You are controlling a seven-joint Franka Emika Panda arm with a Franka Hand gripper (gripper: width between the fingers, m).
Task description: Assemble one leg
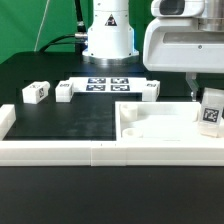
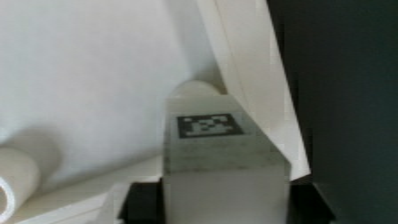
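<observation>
My gripper [image 1: 204, 98] is shut on a leg [image 1: 211, 112], a small chunky white block with a black-and-white tag facing outward. It holds the leg upright at the near right corner of the large flat white panel [image 1: 160, 128], which has round sockets. In the wrist view the leg [image 2: 221, 140] sits between my two black fingers [image 2: 146, 200], with the gripper [image 2: 222, 198] closed on its sides. The panel [image 2: 89, 80] lies beneath, with a round socket [image 2: 15, 175] at the edge of that view. I cannot tell whether the leg touches the panel.
Three more legs [image 1: 35, 92], [image 1: 64, 91], [image 1: 150, 88] lie at the back of the black table. The marker board [image 1: 105, 84] lies between them. Long white border rails [image 1: 90, 151] run along the front and the exterior view's left. The robot base [image 1: 108, 35] stands behind.
</observation>
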